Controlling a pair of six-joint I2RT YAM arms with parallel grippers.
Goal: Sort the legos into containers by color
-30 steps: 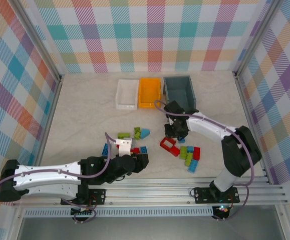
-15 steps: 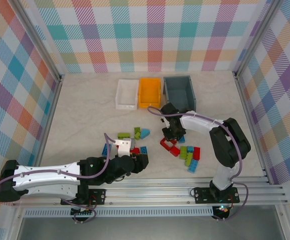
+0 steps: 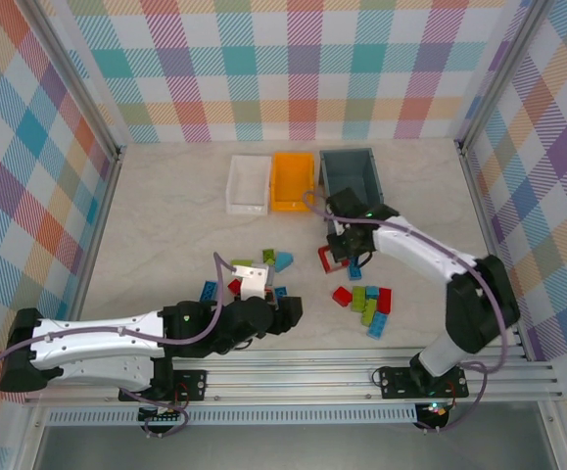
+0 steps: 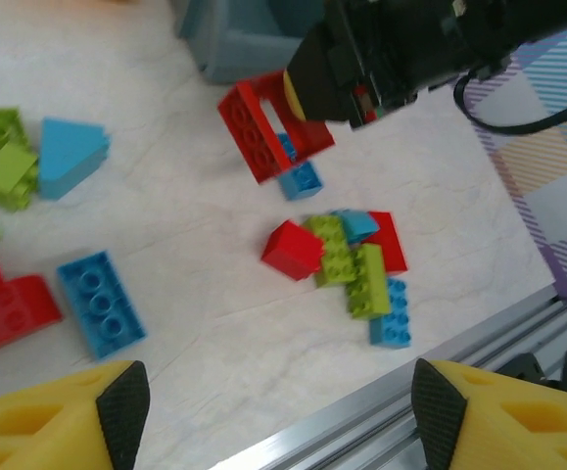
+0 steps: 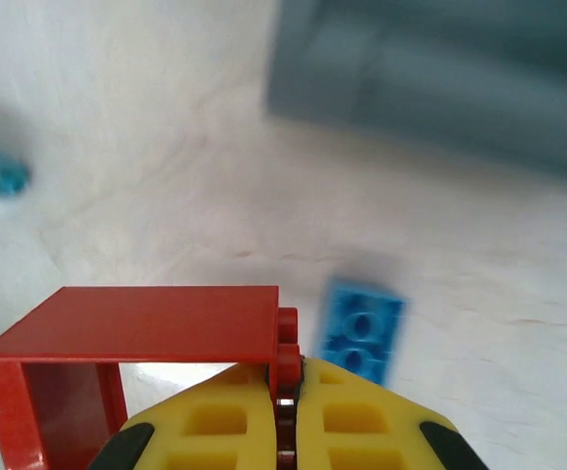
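**A:** Ground and surroundings?

**B:** Pale marbled tabletop. Plaid walls on three sides. Aluminium rails run along the near edge.

**A:** And the left side?

**B:** The left gripper is spread wide, with nothing between its fingers. Ahead and to its left are one blue rectangular brick, one blue wedge and lime pieces just beside the wedge. Ahead and to its right is a cluster of six bricks, all touching: two red, two lime, two blue.

**A:** The right side?

**B:** The right gripper is pinched tight on one edge of a red frame brick, which it holds tilted. One small blue brick lies on the table just past the fingertips.

**A:** Bins?

**B:** Three, in a row beyond that gripper. Left to right: white tray, orange bin, dark grey bin. The grey one is nearest the held frame.
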